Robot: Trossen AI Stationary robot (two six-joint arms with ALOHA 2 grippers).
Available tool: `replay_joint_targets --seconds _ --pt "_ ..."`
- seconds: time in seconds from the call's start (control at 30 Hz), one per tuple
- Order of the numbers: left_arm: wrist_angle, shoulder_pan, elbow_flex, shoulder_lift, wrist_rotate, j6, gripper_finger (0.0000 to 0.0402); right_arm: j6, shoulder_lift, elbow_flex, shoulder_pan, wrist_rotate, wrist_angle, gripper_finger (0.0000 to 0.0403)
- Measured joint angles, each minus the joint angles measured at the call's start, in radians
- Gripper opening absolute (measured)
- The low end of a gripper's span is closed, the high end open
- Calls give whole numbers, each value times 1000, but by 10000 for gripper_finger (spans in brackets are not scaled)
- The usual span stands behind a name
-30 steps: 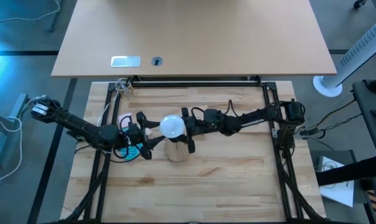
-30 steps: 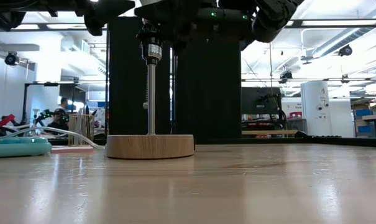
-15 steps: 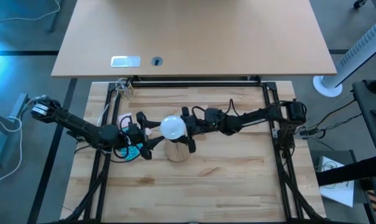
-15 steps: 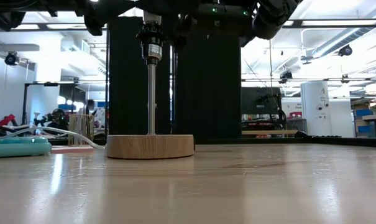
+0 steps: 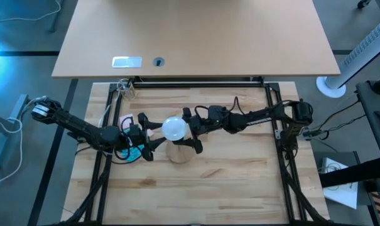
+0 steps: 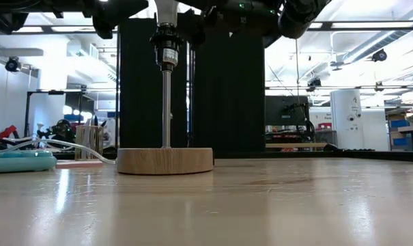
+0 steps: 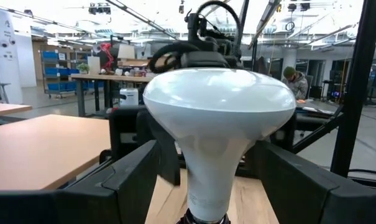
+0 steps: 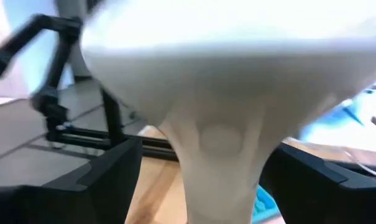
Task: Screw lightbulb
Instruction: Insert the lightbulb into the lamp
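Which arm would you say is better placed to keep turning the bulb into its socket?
Probably the right. The right gripper reaches the bulb from the side, fingers on either side of its neck. The left gripper flanks it too, but looks less open.

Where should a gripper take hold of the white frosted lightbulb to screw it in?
On the tapered neck just below the white frosted lightbulb's wide dome, approached level from the side. The bulb stands upright over the round wooden base on its metal stem, so the top stays clear. The right gripper straddles that neck; the left gripper faces it.
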Motion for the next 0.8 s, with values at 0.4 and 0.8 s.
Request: replay_joint_targets --seconds 0.4,0.8 --pt "2 0 0 0 1 0 256 -15 10 50 -65 -239 -63 308" --pt "2 0 0 0 -1 0 256 -40 34 89 -92 -306 -73 290"
